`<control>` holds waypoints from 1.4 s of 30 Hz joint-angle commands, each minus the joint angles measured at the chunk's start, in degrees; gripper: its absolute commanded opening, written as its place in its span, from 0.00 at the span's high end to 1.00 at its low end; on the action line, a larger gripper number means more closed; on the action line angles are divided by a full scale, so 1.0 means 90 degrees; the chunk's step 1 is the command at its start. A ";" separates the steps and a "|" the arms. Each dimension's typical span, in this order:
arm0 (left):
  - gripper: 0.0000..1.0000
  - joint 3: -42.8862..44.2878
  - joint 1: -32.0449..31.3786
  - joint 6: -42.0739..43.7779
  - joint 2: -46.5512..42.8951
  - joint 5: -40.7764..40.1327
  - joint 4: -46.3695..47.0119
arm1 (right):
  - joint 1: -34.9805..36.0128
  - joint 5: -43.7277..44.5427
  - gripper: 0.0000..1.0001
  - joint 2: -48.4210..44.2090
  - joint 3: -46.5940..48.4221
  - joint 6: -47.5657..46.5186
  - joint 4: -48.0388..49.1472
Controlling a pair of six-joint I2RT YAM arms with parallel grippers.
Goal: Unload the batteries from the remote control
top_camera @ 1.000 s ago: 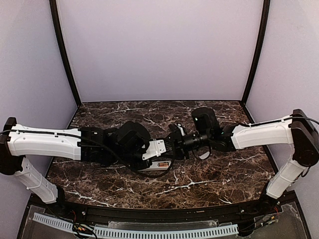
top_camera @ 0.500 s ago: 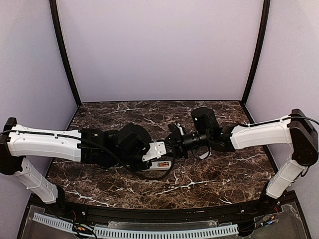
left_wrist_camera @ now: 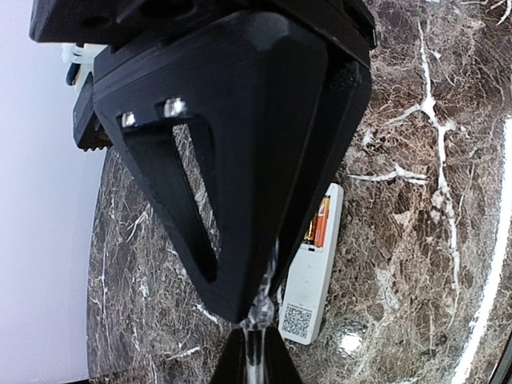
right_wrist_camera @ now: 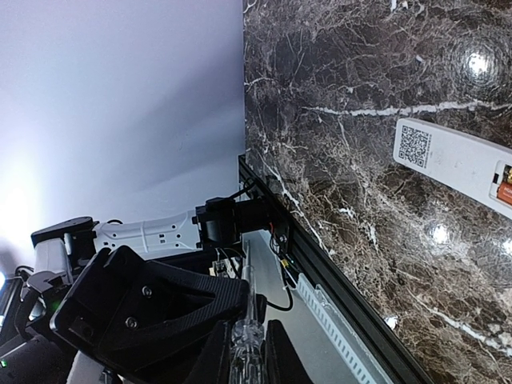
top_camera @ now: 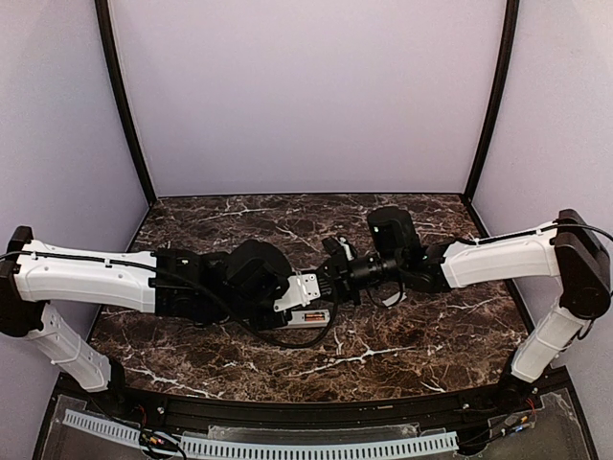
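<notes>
The white remote control (top_camera: 295, 323) lies back-up on the marble table (top_camera: 412, 335), with its battery recess open. The two orange batteries (top_camera: 313, 315) sit side by side in the recess. They show in the left wrist view (left_wrist_camera: 318, 224) with the remote (left_wrist_camera: 308, 292), and at the right edge of the right wrist view (right_wrist_camera: 504, 192) with the remote (right_wrist_camera: 456, 160). My left gripper (top_camera: 308, 287) hovers well above the remote, shut on a thin grey stick (left_wrist_camera: 258, 352). My right gripper (top_camera: 332, 276) is close beside it, shut on a clear-handled screwdriver (right_wrist_camera: 242, 348) held in the air.
The two wrists nearly meet over the table's middle. The black front rail (right_wrist_camera: 336, 280) and a white cable strip (top_camera: 287, 447) run along the near edge. Purple walls enclose the table at the back and sides.
The right gripper has edged slightly left toward the left gripper. The left arm has not moved. The remote and batteries have not moved.
</notes>
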 commanded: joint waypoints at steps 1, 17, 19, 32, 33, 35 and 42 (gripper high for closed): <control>1.00 -0.0096 -0.0031 0.0038 0.0068 -0.0131 0.0027 | 0.0058 -0.0088 0.90 0.0065 -0.0036 -0.0026 0.0147; 0.54 -0.0123 -0.0029 -0.0213 -0.0253 0.0261 -0.0292 | 0.0058 0.0288 1.00 -0.0227 0.0008 -0.0755 -0.0862; 0.46 -0.0160 -0.0026 -0.0246 -0.0338 0.0486 -0.0315 | 0.0032 0.0400 1.00 -0.0351 -0.0047 -0.0873 -0.1047; 0.42 0.0189 0.0965 -0.1484 -0.0215 0.2628 -0.0760 | -0.0405 0.1666 1.00 -0.1840 -0.0635 -0.1755 -0.2980; 0.41 0.0184 0.1033 -0.1598 -0.0171 0.2725 -0.0732 | -0.0440 0.1730 1.00 -0.1957 -0.0675 -0.1810 -0.3097; 0.41 0.0141 0.1268 -0.2129 -0.0095 0.3038 -0.0613 | -0.0524 0.1806 1.00 -0.2187 -0.0771 -0.1933 -0.3219; 0.45 -0.0114 0.2180 -0.3177 0.0463 0.3883 -0.0083 | -0.0728 0.1845 1.00 -0.2786 -0.0973 -0.2291 -0.3463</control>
